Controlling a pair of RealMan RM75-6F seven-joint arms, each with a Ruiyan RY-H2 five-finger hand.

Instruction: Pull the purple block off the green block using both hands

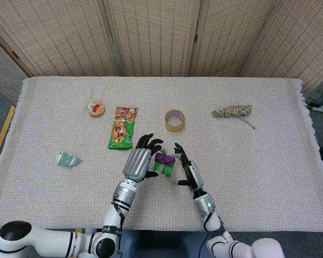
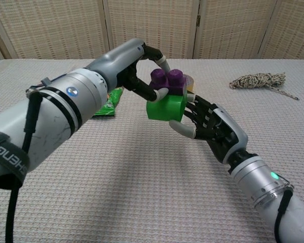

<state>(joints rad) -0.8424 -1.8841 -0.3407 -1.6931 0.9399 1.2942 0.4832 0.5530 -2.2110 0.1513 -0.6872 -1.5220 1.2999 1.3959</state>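
The purple block [image 2: 168, 81] sits on the green block [image 2: 166, 107], studs up, long axis roughly horizontal, held above the table [image 2: 142, 172]. The left hand [image 2: 142, 71] pinches the pair. The right hand [image 2: 209, 126] cups the green block's right side; whether it grips cannot be told. Risk: pulling before that grip is firm would likely drop both blocks.

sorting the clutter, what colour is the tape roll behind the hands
Tan, or pale yellowish-brown: the tape roll shows best in the head view.

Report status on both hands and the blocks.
Left hand pinching purple block, still seated on green block. Right hand touching green block's side, grip unconfirmed. Nothing obstructing.
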